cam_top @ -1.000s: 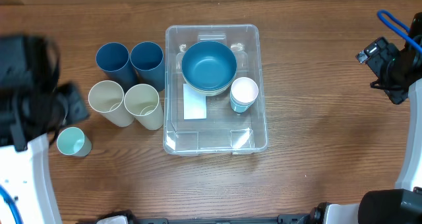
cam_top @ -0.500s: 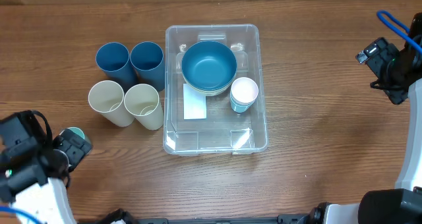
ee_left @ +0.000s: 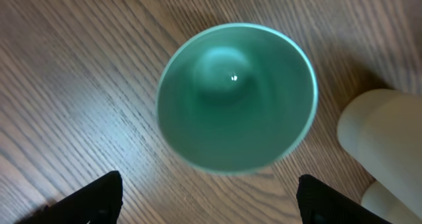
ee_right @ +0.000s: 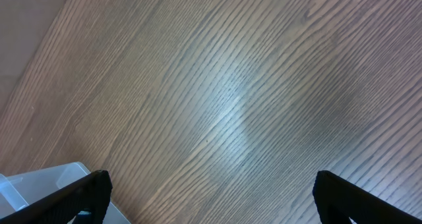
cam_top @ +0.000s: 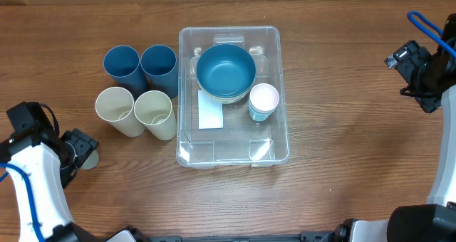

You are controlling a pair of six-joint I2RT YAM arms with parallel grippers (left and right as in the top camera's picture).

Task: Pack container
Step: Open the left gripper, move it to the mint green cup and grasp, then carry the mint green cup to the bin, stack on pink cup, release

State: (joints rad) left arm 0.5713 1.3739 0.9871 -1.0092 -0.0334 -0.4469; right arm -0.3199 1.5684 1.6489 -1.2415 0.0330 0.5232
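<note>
The clear plastic container (cam_top: 228, 148) stands mid-table. It holds a blue bowl (cam_top: 226, 70) stacked on a cream bowl, a small cup (cam_top: 263, 101) and a white label (cam_top: 211, 114). My left gripper (cam_top: 75, 151) is at the front left, open, right above a small teal cup (ee_left: 236, 95) that stands upright on the wood. In the left wrist view the open fingers (ee_left: 211, 197) sit just short of the cup, not touching it. My right gripper (cam_top: 415, 70) is open and empty at the far right, over bare wood (ee_right: 211, 191).
Two tall blue cups (cam_top: 121, 67) (cam_top: 159, 67) and two tall cream cups (cam_top: 117, 110) (cam_top: 156, 114) stand upright left of the container. A cream cup (ee_left: 382, 141) is close to the teal cup's right. A container corner (ee_right: 39, 184) shows in the right wrist view.
My left arm has swung toward the table's front left and its gripper now hangs over the small teal cup, covering it from above. The right arm has not moved.
</note>
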